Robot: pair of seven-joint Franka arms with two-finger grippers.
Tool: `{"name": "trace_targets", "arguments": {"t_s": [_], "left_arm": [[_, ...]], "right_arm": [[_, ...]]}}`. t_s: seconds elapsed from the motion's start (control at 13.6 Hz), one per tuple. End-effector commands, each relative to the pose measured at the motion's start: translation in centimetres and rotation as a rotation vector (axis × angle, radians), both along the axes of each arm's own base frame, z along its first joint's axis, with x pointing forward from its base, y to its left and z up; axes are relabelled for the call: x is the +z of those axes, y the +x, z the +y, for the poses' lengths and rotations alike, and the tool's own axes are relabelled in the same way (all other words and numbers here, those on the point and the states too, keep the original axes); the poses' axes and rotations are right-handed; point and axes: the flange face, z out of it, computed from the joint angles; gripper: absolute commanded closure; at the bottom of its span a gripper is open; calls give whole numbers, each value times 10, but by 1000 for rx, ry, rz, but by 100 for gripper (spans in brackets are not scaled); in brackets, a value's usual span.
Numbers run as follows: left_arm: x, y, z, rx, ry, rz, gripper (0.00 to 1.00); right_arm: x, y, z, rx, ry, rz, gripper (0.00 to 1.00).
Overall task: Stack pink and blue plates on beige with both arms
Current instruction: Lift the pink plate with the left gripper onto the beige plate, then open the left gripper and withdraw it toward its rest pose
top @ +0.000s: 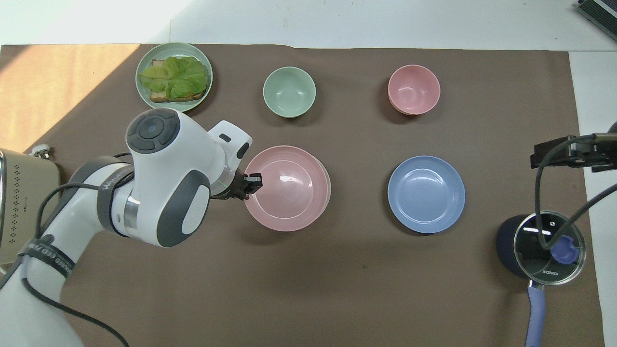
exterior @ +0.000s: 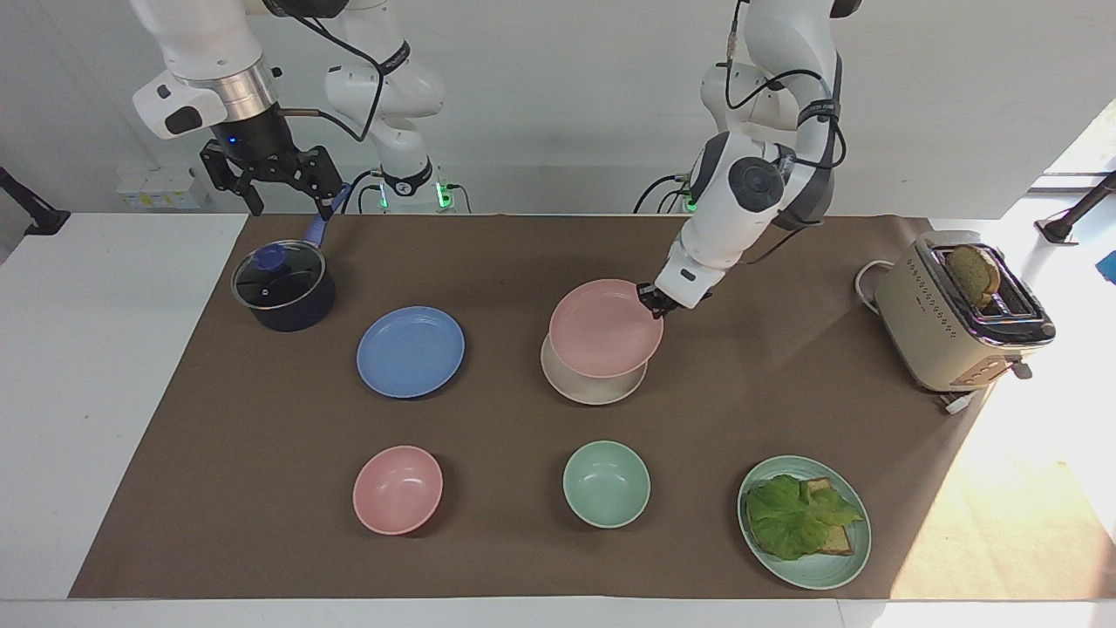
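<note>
Facing view showed the left gripper [exterior: 649,299] pinched tight on the rim of the pink plate [exterior: 604,328], holding it slightly tilted just above the beige plate [exterior: 593,388], apparently not yet let go. The blue plate [exterior: 410,351] lay flat on the brown mat [exterior: 523,253], untouched, beside the beige plate toward the right arm's end. The right gripper [exterior: 286,194] waited with fingers spread, raised near the pot [exterior: 283,286]. Judged so, the first stacking was nearly finished and the blue plate remained.
</note>
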Motion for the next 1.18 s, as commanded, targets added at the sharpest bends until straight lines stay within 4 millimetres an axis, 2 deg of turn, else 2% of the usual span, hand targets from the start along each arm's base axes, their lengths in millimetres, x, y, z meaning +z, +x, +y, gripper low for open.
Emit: {"name": "trace_targets", "arguments": {"t_s": [0.0,0.07,0.15,0.29,0.37,0.44,0.66,0.74,0.81,0.88,0.96,1.1], "left_arm": [[-16,-1,0,-2,-14,-17,71],[-15,0,1,0,-14,-17,21],[-15,1,3,8,-13,-17,0],[-14,4,10,9,0,-12,0],[-6,11,20,24,2,-17,0],[8,24,43,34,30,-39,0],[70,55,129,-50,86,-70,0],[101,61,167,-70,85,-91,0],[133,63,191,-106,107,-115,0],[160,64,209,-144,148,-122,0],[178,64,223,-191,165,-118,0],[201,56,234,-237,157,-132,0]], "right_arm": [[1,-2,9,11,10,-19,0],[1,-1,9,13,10,-19,0],[1,-1,9,13,10,-19,0],[0,-2,7,7,10,-16,0],[-3,-3,4,-1,9,-10,0],[-5,-6,1,-4,8,-5,0],[-21,-12,-13,-18,6,9,0],[-34,-13,-15,-19,5,3,0],[-53,-10,-14,-9,6,-8,0],[-65,-9,-14,-4,6,-18,0],[-75,-7,-14,-4,6,-18,0],[-101,-5,-13,-1,9,-3,0]]}}
